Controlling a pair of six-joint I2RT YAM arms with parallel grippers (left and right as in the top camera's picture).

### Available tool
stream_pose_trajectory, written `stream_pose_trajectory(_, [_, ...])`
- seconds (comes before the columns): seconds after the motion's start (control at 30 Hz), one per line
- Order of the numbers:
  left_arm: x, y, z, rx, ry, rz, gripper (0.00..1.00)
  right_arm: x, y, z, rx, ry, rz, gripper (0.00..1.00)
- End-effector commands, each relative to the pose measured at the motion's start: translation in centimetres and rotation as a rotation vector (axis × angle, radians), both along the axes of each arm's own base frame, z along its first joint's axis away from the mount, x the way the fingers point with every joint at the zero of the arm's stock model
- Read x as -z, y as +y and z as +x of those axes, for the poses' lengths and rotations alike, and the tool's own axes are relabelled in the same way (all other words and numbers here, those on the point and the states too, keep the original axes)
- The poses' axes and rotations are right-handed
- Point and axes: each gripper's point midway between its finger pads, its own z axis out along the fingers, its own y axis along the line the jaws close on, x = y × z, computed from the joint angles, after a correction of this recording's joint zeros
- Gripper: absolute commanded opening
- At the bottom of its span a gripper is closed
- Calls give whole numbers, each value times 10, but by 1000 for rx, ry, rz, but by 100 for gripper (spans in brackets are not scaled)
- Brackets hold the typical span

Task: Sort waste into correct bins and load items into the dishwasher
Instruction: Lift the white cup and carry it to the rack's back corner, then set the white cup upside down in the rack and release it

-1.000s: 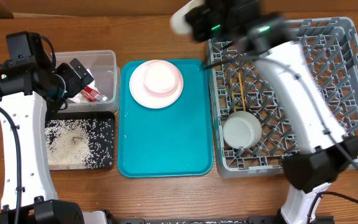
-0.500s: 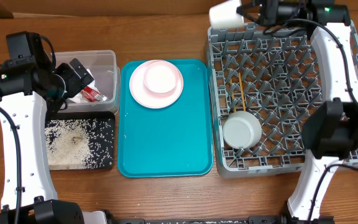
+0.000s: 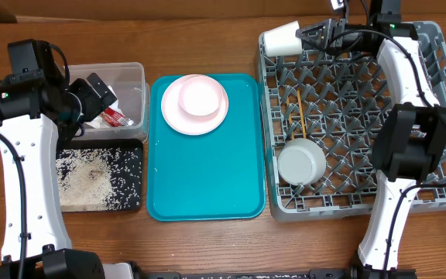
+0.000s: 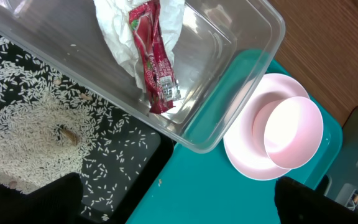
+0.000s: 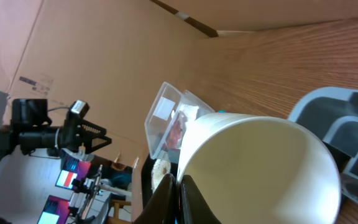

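Observation:
My right gripper [image 3: 305,38] is shut on the rim of the small white cup [image 3: 282,37], which lies on its side over the far left corner of the grey dishwasher rack [image 3: 432,116]. In the right wrist view the fingers [image 5: 194,202] pinch the cup [image 5: 260,168] wall. A white bowl [image 3: 300,161] and chopsticks [image 3: 300,112] are in the rack. The pink plate [image 3: 175,116] carries a bowl [image 3: 200,97] on the teal tray. My left gripper [image 3: 91,94] hangs open over the clear tub [image 3: 134,77], which holds the napkin [image 4: 120,28] and sauce packet [image 4: 151,56]. Rice [image 3: 84,174] covers the black tray [image 3: 134,203].
The teal tray [image 3: 207,178] lies between the bins and the rack. My left arm rises along the table's left edge, and my right arm arches over the rack's right half. A cardboard wall stands behind the table.
My right arm has swung the cup rightward from over the tray's far edge, then brought it down to the rack's far left corner. The left arm has not moved.

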Motion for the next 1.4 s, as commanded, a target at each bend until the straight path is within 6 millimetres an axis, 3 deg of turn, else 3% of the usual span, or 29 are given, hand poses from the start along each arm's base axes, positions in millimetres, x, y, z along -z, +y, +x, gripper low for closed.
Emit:
stream_pose_trajectory(0.0, [-11, -1, 1, -7, -31, 4, 100, 12, -3, 5, 19, 4, -28, 4])
stream_pose_trajectory(0.27, [-11, -1, 1, -7, -31, 4, 100, 34, -7, 12, 66, 42, -94, 4])
stream_pose_trajectory(0.9, [-11, -1, 1, -7, -31, 4, 100, 50, -10, 17, 100, 72, -147, 4])
stream_pose_trajectory(1.1, [-11, -1, 1, -7, -31, 4, 100, 73, -20, 18, 163, 149, -257, 4])
stream_pose_trajectory(1.37, [-11, -1, 1, -7, -31, 4, 100, 82, -24, 16, 184, 189, -297, 4])
